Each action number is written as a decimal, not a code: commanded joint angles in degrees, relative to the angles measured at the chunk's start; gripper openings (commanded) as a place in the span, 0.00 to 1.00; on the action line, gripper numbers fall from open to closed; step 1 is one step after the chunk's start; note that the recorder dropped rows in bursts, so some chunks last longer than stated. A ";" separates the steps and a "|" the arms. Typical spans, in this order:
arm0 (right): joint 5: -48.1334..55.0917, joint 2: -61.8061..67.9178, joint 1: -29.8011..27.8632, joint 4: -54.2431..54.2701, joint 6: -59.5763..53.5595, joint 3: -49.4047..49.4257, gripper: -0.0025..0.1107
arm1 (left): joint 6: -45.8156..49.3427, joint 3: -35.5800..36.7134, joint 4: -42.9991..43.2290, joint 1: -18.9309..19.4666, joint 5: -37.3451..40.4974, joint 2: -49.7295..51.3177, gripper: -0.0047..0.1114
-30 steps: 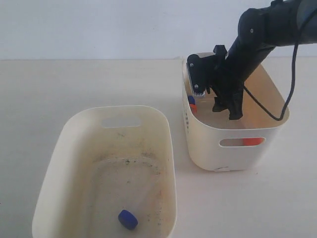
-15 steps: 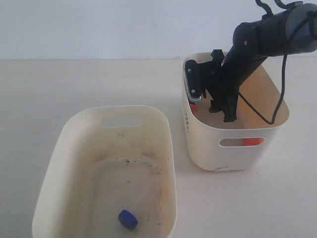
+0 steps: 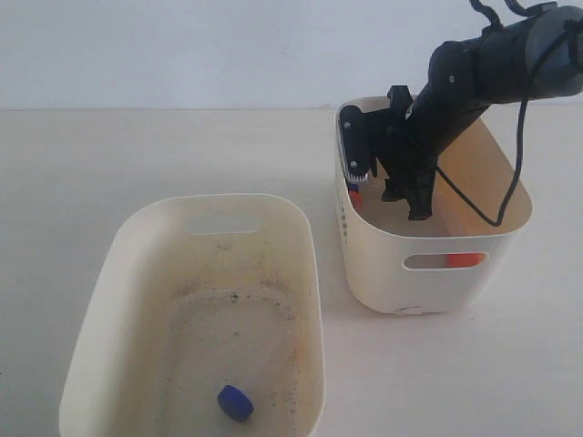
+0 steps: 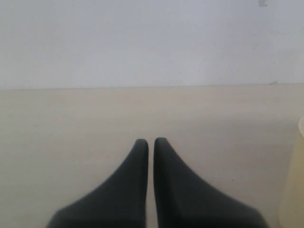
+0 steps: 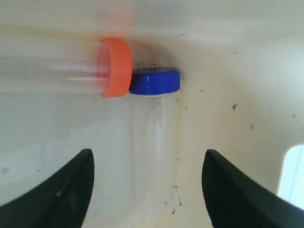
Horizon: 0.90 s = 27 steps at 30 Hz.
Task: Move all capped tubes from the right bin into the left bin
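One blue-capped tube (image 3: pixel 235 402) down at the near end of the left bin (image 3: pixel 118 264).
Hung the right gripper (image 5: pixel 148 154) wide open, empty, in the right bin (image 3: pixel 437 273), above a second blue-capped tube (image 5: pixel 154 81) beside an orange-capped tube (image 5: pixel 114 66) at its left wall. Pressed the left gripper (image 4: pixel 150 141) shut on nothing above the table (image 4: pixel 71 118). Glimpsed another orange cap (image 3: pixel 467 260) only through the near slot, floor partly hidden behind the arm (image 3: pixel 455 82).

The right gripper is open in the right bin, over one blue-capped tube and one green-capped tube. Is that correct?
No. The right wrist view shows an orange-capped tube, not a green-capped one, beside the blue-capped tube. The rest is right.
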 commanded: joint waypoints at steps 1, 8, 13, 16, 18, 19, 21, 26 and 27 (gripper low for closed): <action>-0.66 0.28 -0.45 -0.33 0.57 0.24 0.57 | -0.54 -0.21 -0.36 0.02 -0.35 0.03 0.08; -2.02 2.26 -0.45 -0.58 1.79 0.24 0.57 | -0.54 -0.21 -0.36 0.02 -0.35 0.03 0.08; -3.92 2.93 -0.45 -0.58 2.06 0.24 0.57 | -0.54 -0.21 -0.36 0.02 -0.35 0.03 0.08; -4.10 4.08 -0.45 -0.58 2.04 0.24 0.57 | -0.54 -0.21 -0.36 0.02 -0.35 0.03 0.08; -4.59 4.60 -0.45 -0.58 1.92 0.24 0.57 | -0.54 -0.21 -0.36 0.02 -0.35 0.03 0.08; -4.57 4.90 -0.45 -0.74 1.92 0.24 0.57 | -0.54 -0.21 -0.36 0.02 -0.35 0.03 0.08; -5.01 5.19 -0.45 -0.74 1.92 0.24 0.57 | -0.54 -0.21 -0.36 0.02 -0.35 0.03 0.08; -6.15 5.31 -0.45 -1.52 1.95 0.24 0.55 | -0.54 -0.21 -0.36 0.02 -0.35 0.03 0.08; -6.15 5.31 -0.45 -2.42 1.95 0.24 0.50 | -0.54 -0.21 -0.36 0.02 -0.35 0.03 0.08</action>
